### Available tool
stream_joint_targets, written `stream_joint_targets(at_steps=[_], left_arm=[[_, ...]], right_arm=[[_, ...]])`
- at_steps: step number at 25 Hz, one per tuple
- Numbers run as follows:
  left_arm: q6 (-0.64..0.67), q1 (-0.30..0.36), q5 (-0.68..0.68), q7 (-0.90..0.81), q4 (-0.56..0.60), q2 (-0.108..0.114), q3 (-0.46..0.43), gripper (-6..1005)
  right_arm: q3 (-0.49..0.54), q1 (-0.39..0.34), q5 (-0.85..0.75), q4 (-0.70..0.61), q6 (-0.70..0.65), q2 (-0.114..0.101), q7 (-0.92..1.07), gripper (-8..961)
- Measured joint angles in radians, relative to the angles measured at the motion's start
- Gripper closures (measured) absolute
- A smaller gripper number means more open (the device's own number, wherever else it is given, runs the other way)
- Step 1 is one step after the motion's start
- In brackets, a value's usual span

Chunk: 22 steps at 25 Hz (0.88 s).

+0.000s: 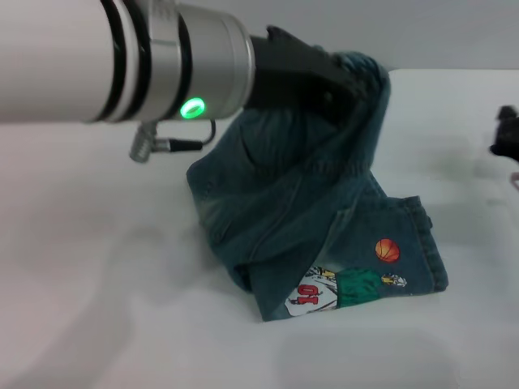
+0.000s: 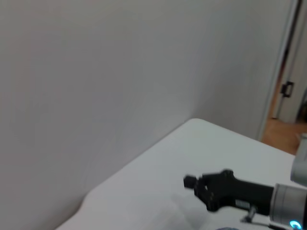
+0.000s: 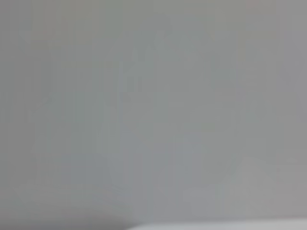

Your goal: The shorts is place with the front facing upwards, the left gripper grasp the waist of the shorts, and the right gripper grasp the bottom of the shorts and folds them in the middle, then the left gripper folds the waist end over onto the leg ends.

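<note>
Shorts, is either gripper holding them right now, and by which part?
The left gripper holds the shorts by the lifted upper end, apparently the waist; the printed hem rests on the table. The right gripper holds nothing.

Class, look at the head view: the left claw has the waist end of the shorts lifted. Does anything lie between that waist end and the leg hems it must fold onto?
Nothing visible does. The left claw holds the waist end up; the shorts drape down to the leg hems on the white table. The right claw sits off to the side.

Blue denim shorts (image 1: 316, 219) — waist end lifted, cartoon-print hems flat on the table
</note>
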Motion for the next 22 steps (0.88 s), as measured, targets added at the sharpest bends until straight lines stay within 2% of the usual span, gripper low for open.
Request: stream_joint_targets(at_steps=[3,7,12,15,18,22], left_arm=[[0.047,0.03,-0.006,0.01,0.003,0.0,0.058,892],[0.144,0.096,-0.005,0.046,0.024,0.0,0.129,887],[0.322,0.176,-0.01,0.108,0.097,0.0,0.254,881],[0.406,0.193,-0.01,0.151,0.155,0.0,0.306,878],[0.438,0.188,-0.014,0.159,0.198,-0.001,0.315,874],[0.498,0.185,-0.027,0.166,0.23,0.0,0.322,700]], right_arm=[[0.056,-0.054,0.0,0.005,-0.135,0.002,-0.07,949],[0.094,-0.143,0.001,0.038,-0.352,0.024,-0.174,949],[0.092,-0.211,0.001,0.096,-0.384,0.029,-0.219,948],[0.086,-0.221,-0.003,0.098,-0.387,0.029,-0.219,948],[0.08,-0.225,-0.007,0.099,-0.39,0.029,-0.22,948],[0.067,-0.232,-0.007,0.099,-0.398,0.029,-0.22,948]])
